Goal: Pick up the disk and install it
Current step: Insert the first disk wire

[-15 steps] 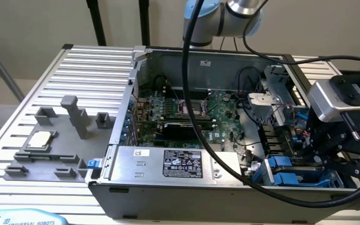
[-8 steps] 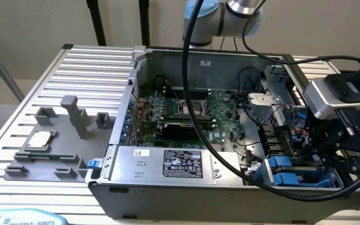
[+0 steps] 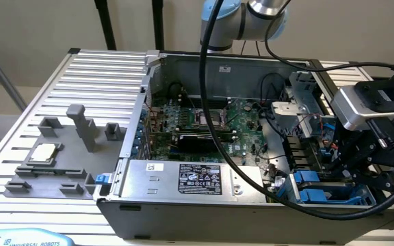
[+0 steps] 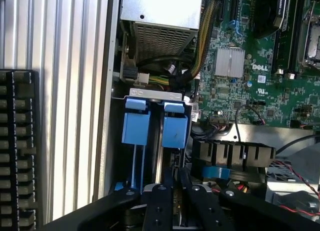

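The disk (image 4: 175, 131) stands on edge in the drive bay at the front corner of the open computer case (image 3: 152, 72), at the exterior view's right. Its blue carrier tab (image 3: 307, 177) sits level with the tab of a second blue carrier (image 4: 136, 126) beside it. My gripper (image 4: 176, 183) reaches down into the bay over the disk's rear part, and its black fingers (image 4: 159, 203) sit close on either side of the disk's thin edge. Seen from outside, the gripper (image 3: 356, 177) hangs just beyond the blue tabs. The disk's label is hidden.
A grey power-supply box (image 3: 183, 177) lies along the case front beside the bay. The motherboard (image 3: 211, 123) fills the case floor. A thick black cable (image 3: 214, 102) loops over the case. On the grooved table (image 3: 101, 72), a grey fixture holds a small silver chip (image 3: 44, 152).
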`<state>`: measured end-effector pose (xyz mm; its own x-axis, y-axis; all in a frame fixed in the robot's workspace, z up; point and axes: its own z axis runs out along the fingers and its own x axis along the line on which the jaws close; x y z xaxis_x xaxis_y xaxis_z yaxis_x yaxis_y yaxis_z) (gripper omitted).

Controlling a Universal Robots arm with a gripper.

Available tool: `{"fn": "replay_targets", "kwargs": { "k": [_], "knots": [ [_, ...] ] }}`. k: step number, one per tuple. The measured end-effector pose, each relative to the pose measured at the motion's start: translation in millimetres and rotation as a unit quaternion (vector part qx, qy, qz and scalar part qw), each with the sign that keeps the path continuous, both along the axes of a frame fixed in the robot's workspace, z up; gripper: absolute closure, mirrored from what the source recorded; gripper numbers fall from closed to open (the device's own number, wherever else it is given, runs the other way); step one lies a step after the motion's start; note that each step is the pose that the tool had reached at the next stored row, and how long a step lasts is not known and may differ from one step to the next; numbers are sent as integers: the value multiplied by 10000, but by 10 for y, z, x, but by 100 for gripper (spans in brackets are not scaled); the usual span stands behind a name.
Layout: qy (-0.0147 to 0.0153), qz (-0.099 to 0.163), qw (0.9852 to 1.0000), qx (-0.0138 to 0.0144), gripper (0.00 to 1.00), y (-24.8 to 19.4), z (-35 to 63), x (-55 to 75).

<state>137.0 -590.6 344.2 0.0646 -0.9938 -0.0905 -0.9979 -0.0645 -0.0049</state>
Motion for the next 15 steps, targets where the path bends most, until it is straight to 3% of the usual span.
{"fn": "replay_targets", "kwargs": {
  "k": [7, 15],
  "knots": [
    [-32, 0, 10000, -14, 83, 12, -12, 3],
    [-63, -2, 10000, -50, 83, 34, -23, 16]
  ]
}}
